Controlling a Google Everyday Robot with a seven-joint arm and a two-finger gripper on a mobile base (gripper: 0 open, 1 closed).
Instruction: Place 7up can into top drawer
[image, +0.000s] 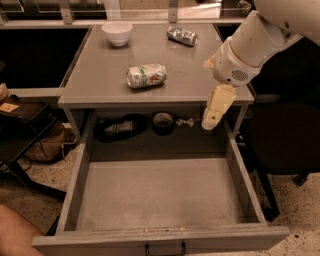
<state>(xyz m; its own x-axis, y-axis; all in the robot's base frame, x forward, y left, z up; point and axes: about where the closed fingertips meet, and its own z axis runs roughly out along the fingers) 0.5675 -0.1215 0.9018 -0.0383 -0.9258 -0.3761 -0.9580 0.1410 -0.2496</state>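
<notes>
7up can (146, 75) on its side on tabletop (100, 60); gripper (214, 107), open and empty, above rear of open top drawer (155, 195).

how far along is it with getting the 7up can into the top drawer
Done: the top drawer stands pulled open, with no can in it. In hand: the gripper hangs at the right edge of the tabletop, above the drawer's back right corner, apart from the 7up can. Left: the can lies on its side mid-table, not yet grasped, lifted or set in the drawer.
</notes>
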